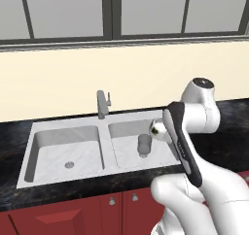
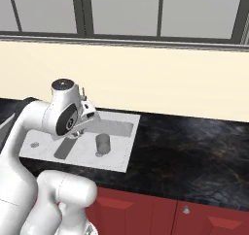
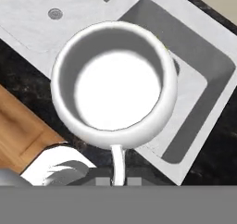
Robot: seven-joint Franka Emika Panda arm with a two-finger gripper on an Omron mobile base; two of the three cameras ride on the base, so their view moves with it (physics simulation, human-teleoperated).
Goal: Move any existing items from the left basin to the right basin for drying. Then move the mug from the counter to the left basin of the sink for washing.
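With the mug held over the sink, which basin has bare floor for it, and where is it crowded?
The left basin is bare apart from its drain, bordered by the divider and the counter. The right basin is tighter: the dark cup stands upright in it, right of the divider, leaving bare floor beside it. The gripper carries the mug above that side.

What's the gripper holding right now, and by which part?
The mug, gripped by its thin handle at the bottom of the hand view, carried above the sink.

Base views flank the sink; hand view looks down close.
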